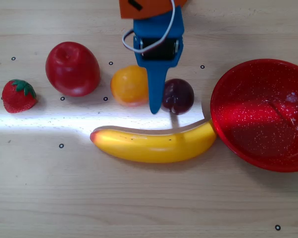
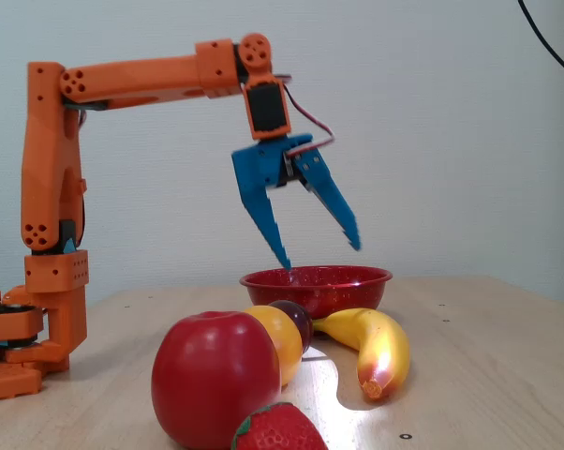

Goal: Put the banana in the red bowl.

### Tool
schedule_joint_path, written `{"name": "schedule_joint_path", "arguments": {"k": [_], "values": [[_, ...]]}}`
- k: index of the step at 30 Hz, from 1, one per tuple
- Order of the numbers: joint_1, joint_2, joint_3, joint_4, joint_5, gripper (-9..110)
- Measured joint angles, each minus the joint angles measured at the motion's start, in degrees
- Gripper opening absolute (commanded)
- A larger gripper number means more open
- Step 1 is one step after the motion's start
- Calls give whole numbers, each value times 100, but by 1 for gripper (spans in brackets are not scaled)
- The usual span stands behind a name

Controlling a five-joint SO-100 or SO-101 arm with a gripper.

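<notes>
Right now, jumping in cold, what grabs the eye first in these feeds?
The blue gripper hangs open, high above the fruit row in the fixed view. Below it in the overhead view, the long yellow banana lies on the table, one end meeting the big glittery red bowl at the right edge.

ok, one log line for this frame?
phase: approach | tool: open, empty, raised above fruit | long yellow plastic banana: on table, end touching glossy red bowl | bowl: empty
</notes>
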Motion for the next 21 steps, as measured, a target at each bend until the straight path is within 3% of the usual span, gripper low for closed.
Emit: {"name": "schedule_joint_path", "arguments": {"k": [4,21], "values": [[-9,-475,-149,-176,9,47],[79,-2408,-1775,-510,-272,57]]}}
